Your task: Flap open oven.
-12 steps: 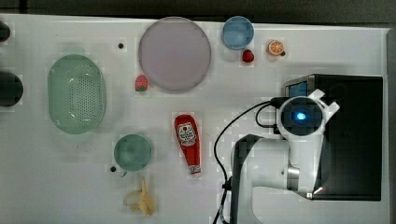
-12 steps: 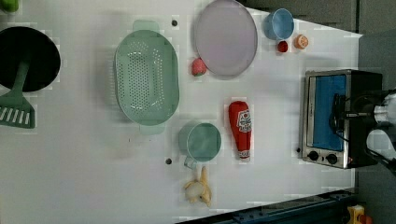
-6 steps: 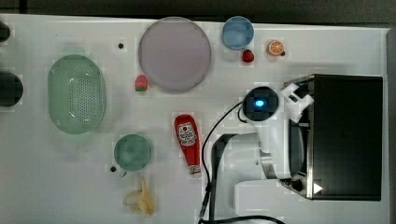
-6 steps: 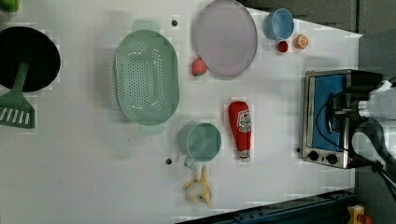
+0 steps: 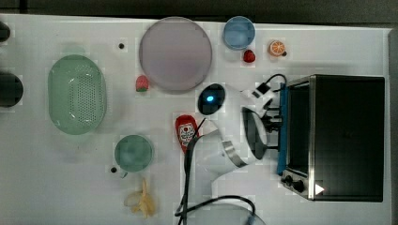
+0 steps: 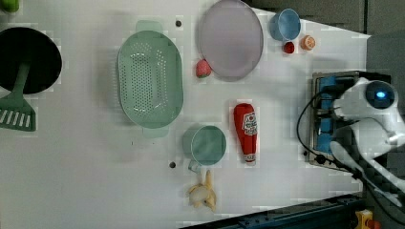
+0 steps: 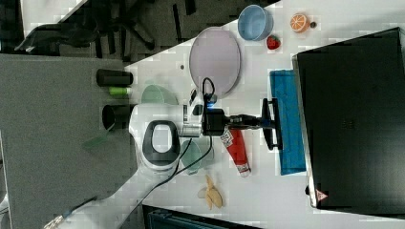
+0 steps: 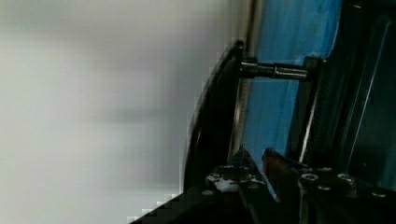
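gripper point(image 7: 255, 121) closed on the dark bar handle point(image 7: 271, 124) of the oven point(image 7: 353, 119), door part open; next, judged: pull outward and down to flap it flat.

Robot lab: white table point(image 5: 56, 187) (toy kitchenware)

Oven point(image 5: 347, 136) top matt black, metal by the look; its door glass point(image 7: 286, 121) blue-tinted, glossy; dark handle point(image 7: 271, 123) beside the glass smooth; its standoff point(image 8: 273, 71) dark; my arm point(image 5: 234, 150) beside the oven glossy white plastic; table point(image 5: 56, 187) smooth white.
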You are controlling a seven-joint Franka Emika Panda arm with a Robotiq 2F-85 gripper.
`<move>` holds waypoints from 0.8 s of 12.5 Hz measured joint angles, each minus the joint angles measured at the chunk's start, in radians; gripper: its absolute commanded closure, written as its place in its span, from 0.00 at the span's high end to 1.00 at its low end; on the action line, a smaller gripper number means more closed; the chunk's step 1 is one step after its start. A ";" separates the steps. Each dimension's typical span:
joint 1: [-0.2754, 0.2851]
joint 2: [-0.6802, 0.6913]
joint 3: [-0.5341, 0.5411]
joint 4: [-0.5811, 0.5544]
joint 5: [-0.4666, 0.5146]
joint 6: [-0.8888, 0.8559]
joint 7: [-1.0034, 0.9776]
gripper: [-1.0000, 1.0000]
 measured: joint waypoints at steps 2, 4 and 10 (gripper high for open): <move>0.031 0.055 0.019 0.004 -0.050 -0.012 0.074 0.18; 0.070 0.108 0.028 0.008 -0.065 -0.007 0.136 0.18; 0.125 0.293 0.047 0.035 -0.074 0.001 0.329 0.18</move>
